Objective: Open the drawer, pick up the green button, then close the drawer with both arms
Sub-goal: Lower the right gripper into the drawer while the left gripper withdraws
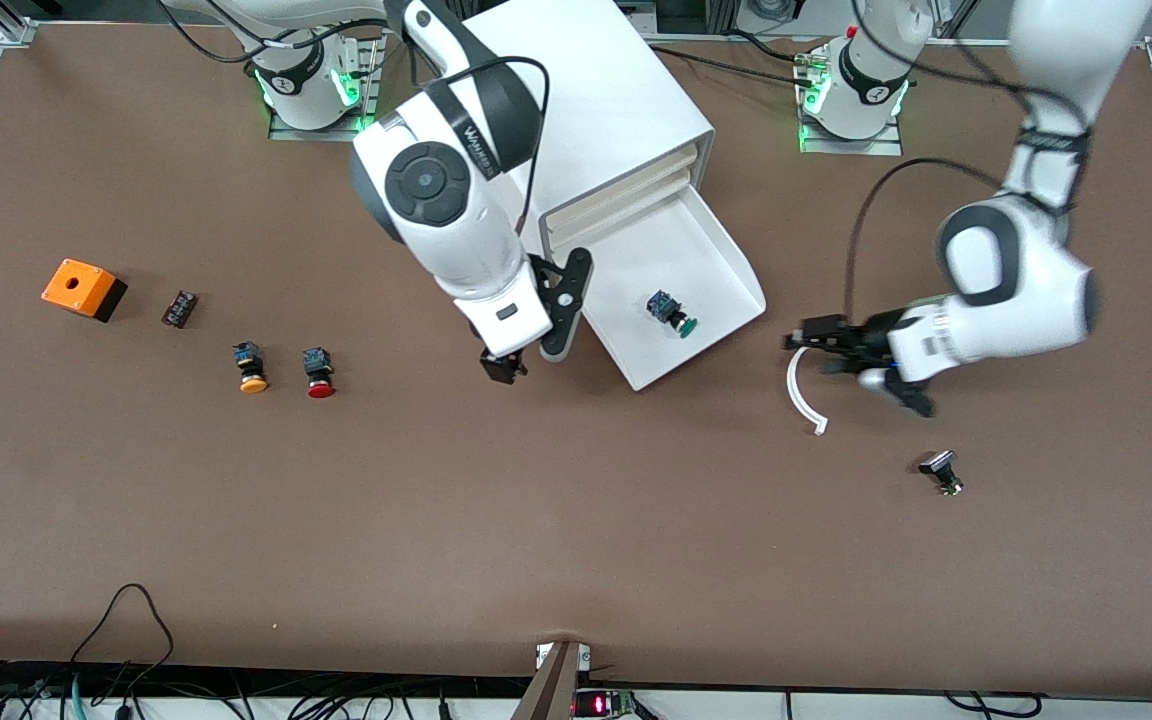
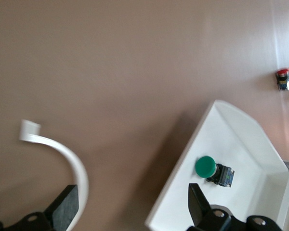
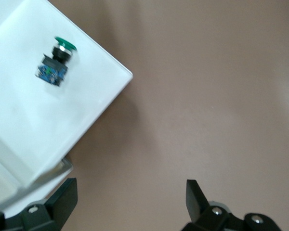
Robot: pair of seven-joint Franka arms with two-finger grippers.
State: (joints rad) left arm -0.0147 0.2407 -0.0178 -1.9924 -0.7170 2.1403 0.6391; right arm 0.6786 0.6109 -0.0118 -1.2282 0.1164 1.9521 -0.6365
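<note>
Both end effectors, left (image 1: 841,362) and right (image 1: 526,362), released; button (image 1: 670,312) in drawer (image 1: 726,262).

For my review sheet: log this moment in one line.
drawer: open | green button: inside | left gripper: open, beside drawer | right gripper: open

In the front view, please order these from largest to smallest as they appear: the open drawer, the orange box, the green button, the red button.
1. drawer
2. orange box
3. green button and red button: they look alike in size, so I do not rank them.
</note>
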